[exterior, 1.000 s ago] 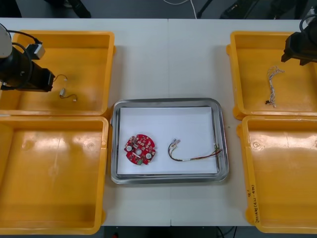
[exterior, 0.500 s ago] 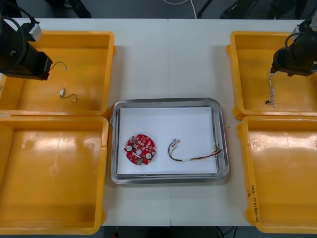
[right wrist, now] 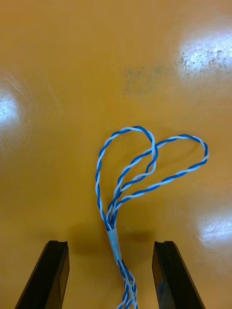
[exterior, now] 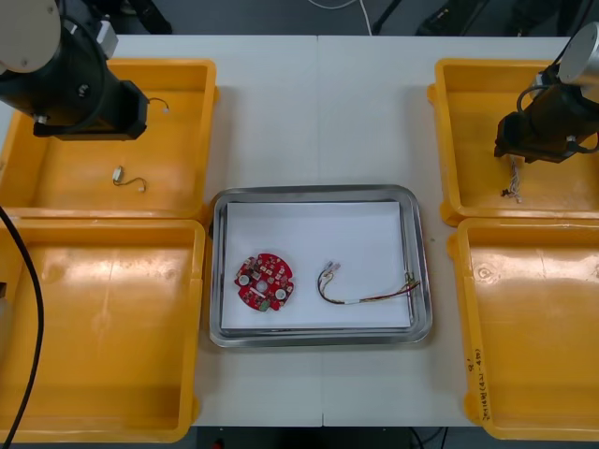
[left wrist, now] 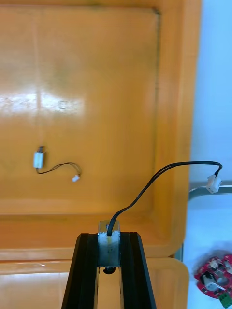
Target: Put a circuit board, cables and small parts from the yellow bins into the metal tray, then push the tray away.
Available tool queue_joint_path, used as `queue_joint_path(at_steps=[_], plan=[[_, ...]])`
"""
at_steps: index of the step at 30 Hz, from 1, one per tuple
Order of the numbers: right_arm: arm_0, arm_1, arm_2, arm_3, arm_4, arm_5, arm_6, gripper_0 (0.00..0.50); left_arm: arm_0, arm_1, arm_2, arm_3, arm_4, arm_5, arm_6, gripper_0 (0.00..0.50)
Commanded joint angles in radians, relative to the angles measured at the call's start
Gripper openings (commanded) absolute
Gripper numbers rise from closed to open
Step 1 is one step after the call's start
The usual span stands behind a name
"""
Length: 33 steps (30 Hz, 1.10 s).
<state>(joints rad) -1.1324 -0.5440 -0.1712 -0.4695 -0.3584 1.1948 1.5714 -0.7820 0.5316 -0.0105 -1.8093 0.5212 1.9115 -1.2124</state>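
Front view: the left gripper is over the far-left yellow plastic bin. A thin black cable with white plug sticks out past the gripper's tip. A 2nd black cable lies on that bin's floor on the gripper's near side, well apart from it. The right gripper is low over the far-right yellow plastic bin, with the twisted blue-and-white cable poking out from under it. Between the 2 grippers sits the rectangular metal tray, white inside. It holds the round red circuit board and the red-and-yellow cable, which lie apart.

Right wrist view: the fingers are spread and released. The twisted cable lies on the bin floor between them, its loops beyond the tips and nothing in the way.

Left wrist view: the fingers are clenched on the small metal part at the end of the black cable. The cable arcs out past the tips to its plug. The bin wall stands to the right, with the tray corner and circuit board just past it.
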Motion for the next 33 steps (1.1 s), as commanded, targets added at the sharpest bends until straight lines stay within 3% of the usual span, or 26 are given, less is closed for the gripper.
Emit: queue_joint_path(at_steps=[1,18,19,21,22,23,25,33], plan=[[0.002,0.013,-0.024,-0.017,0.01,-0.044,0.035,0.5,0.003,-0.068,-0.091,-0.082,-0.047,0.008,0.212,0.0],[0.051,0.019,-0.019,-0.017,0.007,-0.073,0.045,0.5,0.004,-0.099,-0.381,-0.12,-0.03,0.008,0.508,0.0],[0.052,0.021,-0.019,-0.017,0.006,-0.073,0.045,0.445,0.004,-0.099,-0.394,-0.117,-0.021,0.008,0.527,0.0],[0.052,0.021,-0.019,-0.017,0.004,-0.073,0.045,0.269,0.004,-0.099,-0.419,-0.117,-0.013,-0.003,0.548,0.0],[0.052,0.019,-0.019,-0.017,-0.002,-0.073,0.041,0.09,0.006,-0.099,-0.434,-0.117,-0.012,-0.012,0.562,0.0],[0.051,0.019,-0.019,-0.017,-0.002,-0.073,0.044,0.044,0.006,-0.099,-0.448,-0.114,-0.01,-0.023,0.57,0.0],[0.051,0.019,-0.019,-0.017,-0.002,-0.073,0.041,0.0,0.009,-0.099,-0.467,-0.104,-0.009,-0.038,0.574,0.0],[0.049,0.016,-0.019,-0.038,0.003,-0.081,0.038,0.0,0.012,-0.096,-0.542,-0.002,-0.01,-0.18,0.6,0.0]])
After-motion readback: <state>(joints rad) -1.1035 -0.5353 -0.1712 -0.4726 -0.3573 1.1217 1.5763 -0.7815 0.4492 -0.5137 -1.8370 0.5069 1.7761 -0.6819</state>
